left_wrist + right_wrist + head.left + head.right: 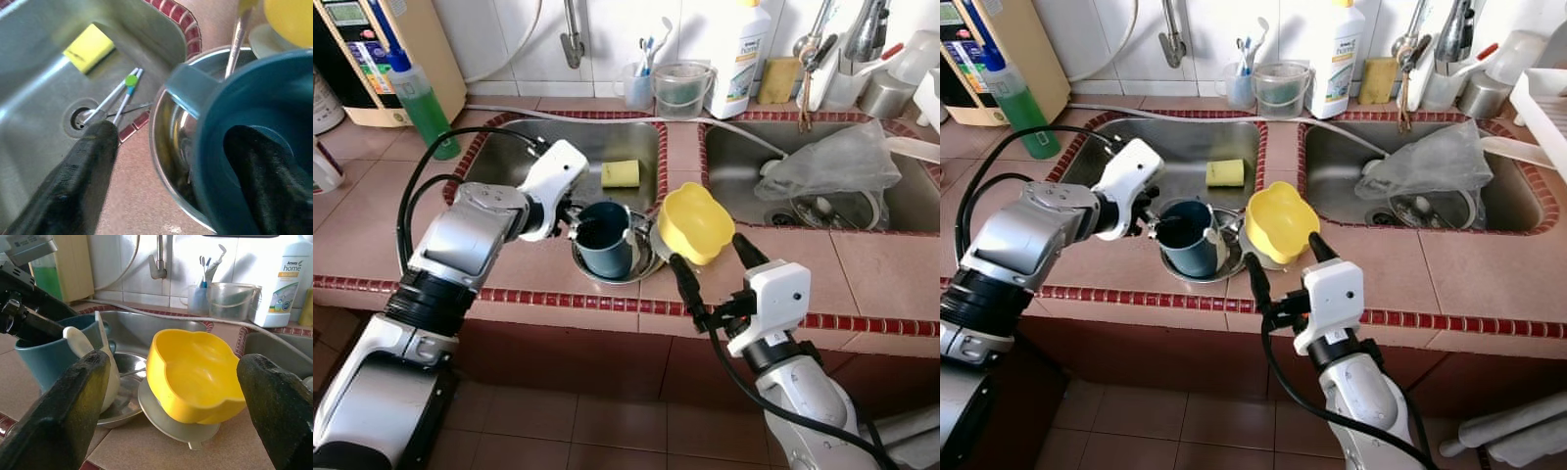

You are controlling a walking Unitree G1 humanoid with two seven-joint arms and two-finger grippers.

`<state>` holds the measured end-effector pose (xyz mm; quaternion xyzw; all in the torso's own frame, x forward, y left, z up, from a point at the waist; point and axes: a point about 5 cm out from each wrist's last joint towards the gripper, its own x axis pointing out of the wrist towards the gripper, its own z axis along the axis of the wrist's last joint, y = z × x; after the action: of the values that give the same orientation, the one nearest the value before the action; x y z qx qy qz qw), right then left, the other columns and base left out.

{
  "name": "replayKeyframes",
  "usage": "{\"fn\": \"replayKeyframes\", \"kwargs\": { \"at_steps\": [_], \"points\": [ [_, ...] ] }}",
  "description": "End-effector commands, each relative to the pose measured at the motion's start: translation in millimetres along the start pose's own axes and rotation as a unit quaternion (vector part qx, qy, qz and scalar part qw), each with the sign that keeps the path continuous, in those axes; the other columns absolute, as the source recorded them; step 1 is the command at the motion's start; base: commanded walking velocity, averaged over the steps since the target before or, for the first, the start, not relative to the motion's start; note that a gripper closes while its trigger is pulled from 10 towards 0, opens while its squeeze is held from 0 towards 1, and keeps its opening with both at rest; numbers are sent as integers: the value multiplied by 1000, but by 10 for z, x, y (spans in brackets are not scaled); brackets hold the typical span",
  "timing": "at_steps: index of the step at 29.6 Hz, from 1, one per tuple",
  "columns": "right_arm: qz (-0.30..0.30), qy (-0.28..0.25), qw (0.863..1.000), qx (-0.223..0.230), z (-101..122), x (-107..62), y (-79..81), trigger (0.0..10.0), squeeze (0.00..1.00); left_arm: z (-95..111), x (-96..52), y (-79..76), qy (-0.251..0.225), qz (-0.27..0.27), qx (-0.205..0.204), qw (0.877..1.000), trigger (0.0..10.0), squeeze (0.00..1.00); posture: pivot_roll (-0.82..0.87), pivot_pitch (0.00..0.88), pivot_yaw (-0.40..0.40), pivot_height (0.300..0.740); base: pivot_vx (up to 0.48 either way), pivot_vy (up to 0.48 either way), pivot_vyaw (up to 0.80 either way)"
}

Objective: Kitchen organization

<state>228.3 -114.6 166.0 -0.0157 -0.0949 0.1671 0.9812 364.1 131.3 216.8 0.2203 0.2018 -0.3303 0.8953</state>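
- Over on the left, the left gripper (pixel 579 221) has one black finger down inside the blue cup (pixel 605 238) and the other outside its wall, so the jaws straddle the rim; whether they have actually pinched it I cannot tell.
- That cup sits upright in a steel bowl (pixel 646 262) on the tiled counter (pixel 372 245), just near of the left sink (pixel 519 162), where a yellow sponge (pixel 620 173) lies on the basin floor.
- The step in hand looks like taking the cup out. To do it well, pinch the wall firmly first, then lift straight up so the steel bowl is not dragged along.
- A pale spoon (pixel 93 364) leans between the cup and the yellow bowl; watch that it isn't flicked out.
- Moving right: the yellow bowl (pixel 695 222) rests tilted on a pale lid (pixel 171 423), touching the steel bowl's right edge.
- The right gripper (pixel 710 279) hangs near of it, fingers spread wide and holding nothing, lined up on the yellow bowl.
- Best to hold the right arm off until the cup is clear.
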Motion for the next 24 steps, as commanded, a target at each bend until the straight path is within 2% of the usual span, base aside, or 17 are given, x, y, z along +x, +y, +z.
{"fn": "replayKeyframes", "kwargs": {
  "at_steps": [1,18,20,22,24],
  "points": [
    [2,-6,1000,-1,37,-2,15,10000,0,23,-33,15,5,0,14,1000,0,0,-148,120,90,740,0,0,0],
    [0,-8,1000,2,31,-1,21,10000,0,44,-62,42,2,-2,25,1000,0,0,-145,114,91,740,0,0,0],
    [10,-5,1000,7,26,-4,36,10000,0,46,-67,46,1,-2,27,1000,0,0,-145,112,91,740,0,0,0],
    [44,-10,999,22,42,-13,84,10000,0,48,-68,44,1,-3,28,1000,0,0,-144,110,90,740,0,0,0],
    [44,-10,999,22,42,-13,84,10000,0,48,-68,44,1,-3,28,1000,0,0,-144,110,90,740,0,0,0]
  ]
}}
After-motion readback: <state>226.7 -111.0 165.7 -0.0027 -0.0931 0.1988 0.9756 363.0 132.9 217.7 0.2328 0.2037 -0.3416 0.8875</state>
